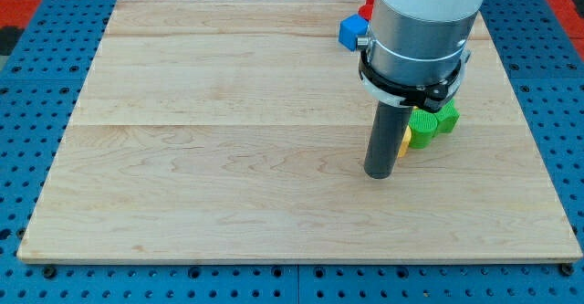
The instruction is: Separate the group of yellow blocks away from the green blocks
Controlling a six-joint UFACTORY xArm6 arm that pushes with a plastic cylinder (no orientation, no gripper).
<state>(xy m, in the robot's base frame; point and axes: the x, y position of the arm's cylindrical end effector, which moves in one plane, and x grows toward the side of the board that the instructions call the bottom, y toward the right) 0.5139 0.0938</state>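
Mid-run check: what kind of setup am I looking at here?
Probably a lab tabletop rig for block pushing: a bare wooden board on blue pegboard, my tip beside small green blocks and a yellow block, a blue block far behind.

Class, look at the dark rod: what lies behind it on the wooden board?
Behind my tip, a sliver of a yellow block shows, touching green blocks on the view's right. The rod covers the yellow's shape and any further yellow blocks.

My tip [380,173] just left of yellow block [402,142]; green blocks [432,123] beyond.
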